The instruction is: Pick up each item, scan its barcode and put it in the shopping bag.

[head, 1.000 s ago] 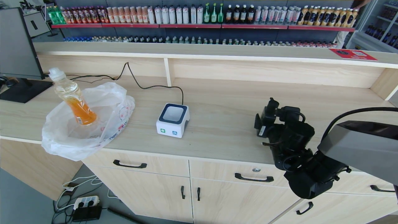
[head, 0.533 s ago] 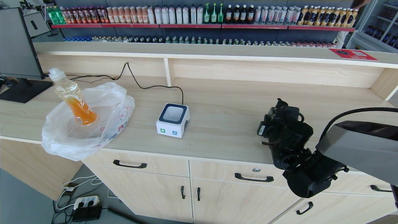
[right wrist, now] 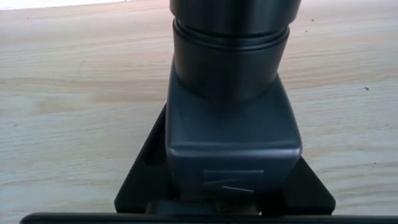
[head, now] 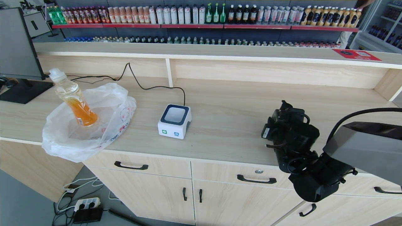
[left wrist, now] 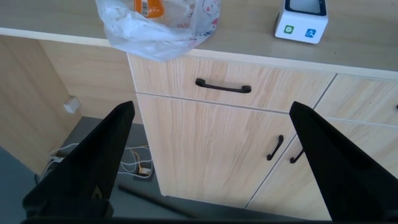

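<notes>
The leaning bottle [head: 73, 100] could drag the overhanging bag [head: 94, 138] off the table [head: 232, 125], the left gripper [left wrist: 210, 107] open, the right gripper [head: 278, 114] partly closed.

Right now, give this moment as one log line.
orange-drink plastic bottle: in white plastic bag | white scanner: on counter | left hand: open

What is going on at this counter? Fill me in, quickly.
A clear plastic bottle of orange drink leans inside the white plastic shopping bag at the left end of the pale wooden counter. The white cube-shaped barcode scanner sits mid-counter, apart from the bag. The right gripper hovers above the counter to the scanner's right. The left gripper hangs in front of the counter facing the cabinet drawers, jaws open and empty.
</notes>
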